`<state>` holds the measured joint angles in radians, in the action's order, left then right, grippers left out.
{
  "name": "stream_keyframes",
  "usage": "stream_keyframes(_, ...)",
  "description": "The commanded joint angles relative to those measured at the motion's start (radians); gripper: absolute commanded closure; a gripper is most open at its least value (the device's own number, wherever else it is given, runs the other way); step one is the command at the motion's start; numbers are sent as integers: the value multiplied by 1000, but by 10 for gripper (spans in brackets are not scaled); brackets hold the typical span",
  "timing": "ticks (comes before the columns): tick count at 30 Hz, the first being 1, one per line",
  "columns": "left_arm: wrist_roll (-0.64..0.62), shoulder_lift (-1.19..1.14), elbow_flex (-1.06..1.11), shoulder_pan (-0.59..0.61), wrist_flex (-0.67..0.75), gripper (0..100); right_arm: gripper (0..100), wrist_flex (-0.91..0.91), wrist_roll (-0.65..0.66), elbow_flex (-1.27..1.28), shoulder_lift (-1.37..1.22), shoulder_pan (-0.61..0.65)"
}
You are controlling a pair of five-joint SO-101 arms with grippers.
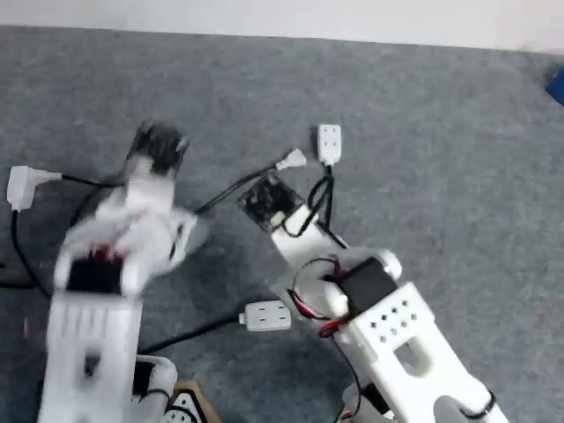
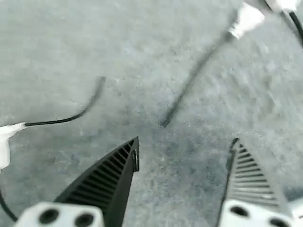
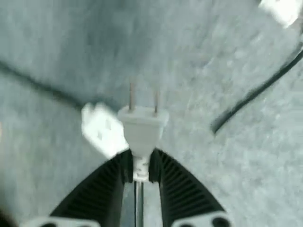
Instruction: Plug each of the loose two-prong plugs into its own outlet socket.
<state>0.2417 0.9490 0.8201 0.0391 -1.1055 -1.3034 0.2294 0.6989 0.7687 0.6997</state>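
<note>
My right gripper (image 3: 142,153) is shut on the base of a white two-prong plug (image 3: 142,124), which hangs above the grey carpet with its prongs pointing away from the wrist. In the high view this gripper (image 1: 267,201) sits near the middle, just short of a loose white plug (image 1: 293,159) and a white outlet socket (image 1: 329,141). My left gripper (image 2: 184,141) is open and empty over bare carpet, at the left of the high view (image 1: 159,145). The loose plug (image 2: 246,19) lies well beyond it. A second socket (image 1: 266,315) lies near the front. Another white plug (image 1: 22,185) rests at the far left.
Black cords (image 1: 233,187) trail across the carpet between the plugs and sockets, one looping beside the right gripper (image 1: 319,198). A blurred white piece (image 3: 102,127) lies on the carpet behind the held plug. Open carpet (image 1: 441,132) stretches to the right and back.
</note>
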Motion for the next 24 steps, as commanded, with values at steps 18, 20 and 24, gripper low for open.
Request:
stream_keyframes(18,-58,714,526,-39,64,568,991,240,-198,-8,-246,134)
stream_keyframes(20,-57,723,568,-31,94,568,991,191,-193,-13,-211,140)
stream_keyframes(24,-46,714,602,-2,160,568,991,85,-184,-82,-150,165)
